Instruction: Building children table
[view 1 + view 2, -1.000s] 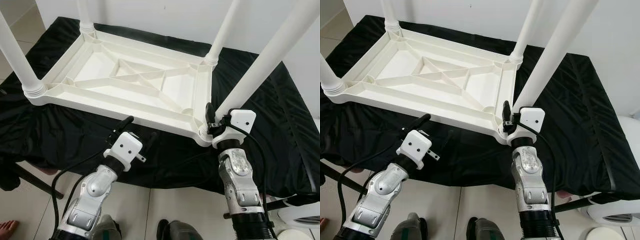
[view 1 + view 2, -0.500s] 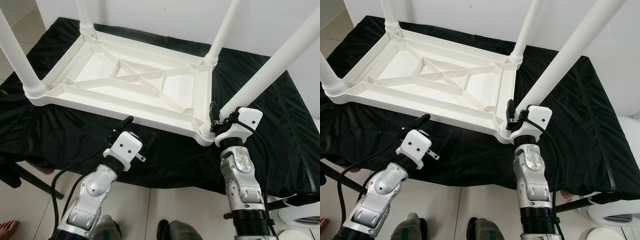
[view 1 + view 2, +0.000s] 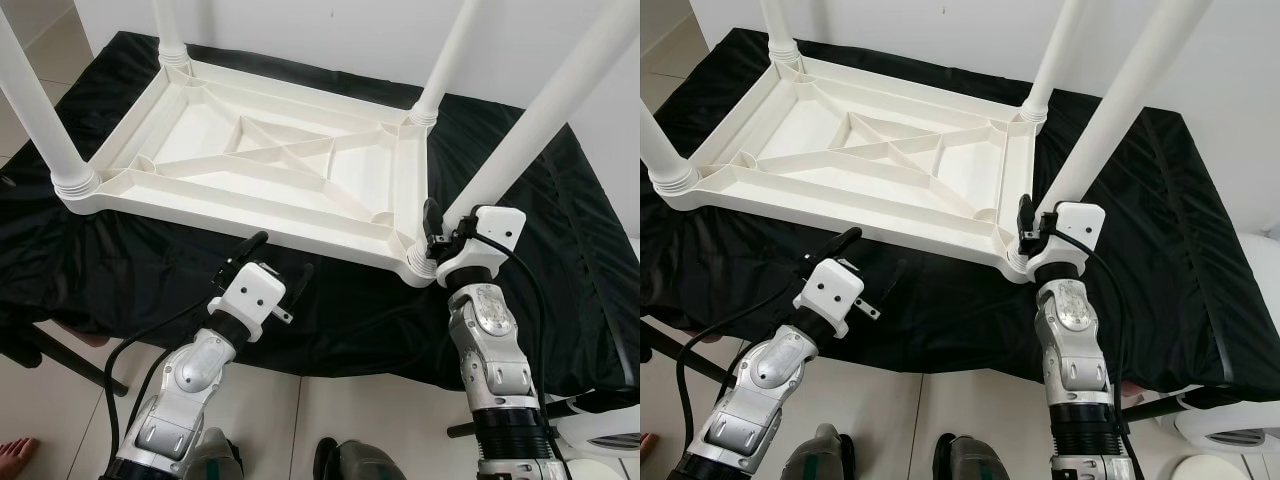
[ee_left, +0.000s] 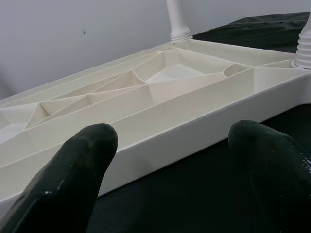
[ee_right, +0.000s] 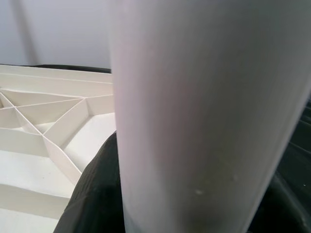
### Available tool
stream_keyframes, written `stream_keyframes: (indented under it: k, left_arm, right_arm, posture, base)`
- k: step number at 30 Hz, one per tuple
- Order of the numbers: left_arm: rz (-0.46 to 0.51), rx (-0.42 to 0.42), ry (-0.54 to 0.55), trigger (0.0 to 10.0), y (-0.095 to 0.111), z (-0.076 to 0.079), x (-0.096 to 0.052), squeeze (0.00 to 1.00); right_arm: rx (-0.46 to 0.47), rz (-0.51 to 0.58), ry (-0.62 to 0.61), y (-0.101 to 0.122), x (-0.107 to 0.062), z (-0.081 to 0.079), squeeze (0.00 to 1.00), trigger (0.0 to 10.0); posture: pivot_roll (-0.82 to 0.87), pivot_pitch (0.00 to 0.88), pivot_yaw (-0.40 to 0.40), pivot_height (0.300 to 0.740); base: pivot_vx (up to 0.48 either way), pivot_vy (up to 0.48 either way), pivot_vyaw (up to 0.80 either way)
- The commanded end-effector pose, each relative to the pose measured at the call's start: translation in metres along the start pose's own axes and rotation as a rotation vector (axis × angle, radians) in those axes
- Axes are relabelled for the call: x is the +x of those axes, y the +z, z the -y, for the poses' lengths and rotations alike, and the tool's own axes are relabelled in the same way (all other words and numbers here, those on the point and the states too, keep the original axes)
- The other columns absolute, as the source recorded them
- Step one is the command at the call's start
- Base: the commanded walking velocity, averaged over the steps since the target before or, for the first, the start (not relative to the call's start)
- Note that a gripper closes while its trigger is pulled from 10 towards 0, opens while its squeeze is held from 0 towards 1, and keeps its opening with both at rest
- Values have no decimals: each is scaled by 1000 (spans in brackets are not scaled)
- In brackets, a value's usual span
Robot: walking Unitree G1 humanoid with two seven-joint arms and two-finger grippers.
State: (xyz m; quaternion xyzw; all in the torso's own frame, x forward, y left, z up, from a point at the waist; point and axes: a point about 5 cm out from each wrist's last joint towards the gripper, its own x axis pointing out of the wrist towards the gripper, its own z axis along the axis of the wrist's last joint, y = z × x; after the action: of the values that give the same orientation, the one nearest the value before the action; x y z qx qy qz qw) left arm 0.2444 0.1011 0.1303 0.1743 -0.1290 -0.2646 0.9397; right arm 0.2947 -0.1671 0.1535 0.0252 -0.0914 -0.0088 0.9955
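A white plastic children's table (image 3: 250, 170) lies upside down on a black cloth (image 3: 120, 270), its ribbed underside facing up. Its legs stand upward from the corners. My right gripper (image 3: 445, 222) is shut on the near right leg (image 3: 540, 110) just above its threaded socket (image 3: 421, 267). In the right wrist view the leg (image 5: 194, 121) stands right before the camera, with a black finger (image 5: 95, 194) pressed against it. My left gripper (image 3: 272, 262) is open, low over the cloth just short of the table's front rim (image 4: 160, 141), holding nothing.
The cloth-covered surface ends near my arms, with tiled floor (image 3: 330, 410) below. A white wall (image 3: 330, 30) is close behind the table. A white appliance (image 3: 600, 440) sits at the lower right. A person's bare foot (image 3: 12, 460) shows at the lower left.
My right gripper has shifted slightly right and away while holding the leg, and the leg's tilt has changed. The table's near right corner moved a little with it. The left arm is still.
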Motion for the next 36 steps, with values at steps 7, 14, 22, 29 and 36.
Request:
stream_keyframes:
  k: [7, 14, 22, 29, 36]
  left_arm:
    - [-3, 3, -5, 10000, 1, 1, 0, 0]
    - [-1, 2, -7, 10000, 2, 1, -1, 0]
    - [2, 3, -11, 10000, 3, 1, -1, 0]
    - [6, 0, -16, 10000, 5, 0, 1, 0]
    - [6, 0, -22, 10000, 5, 0, 1, 0]
  right_arm:
    - [-65, -213, 23, -42, -15, 23, 0, 10000]
    - [-67, -219, 24, -45, -19, 29, 0, 10000]
    - [1, -234, -86, -49, -21, 37, 0, 10000]
    - [35, -233, -154, -52, -24, 47, 0, 10000]
    - [23, -226, -148, -51, -23, 45, 0, 10000]
  posture:
    - [51, 114, -88, 740]
    - [50, 114, -86, 740]
    - [53, 115, -81, 740]
    - [51, 117, -77, 740]
    - [51, 116, -74, 740]
  base:
    - [0, 0, 0]
    - [0, 0, 0]
    - [0, 0, 0]
    - [0, 0, 0]
    - [0, 0, 0]
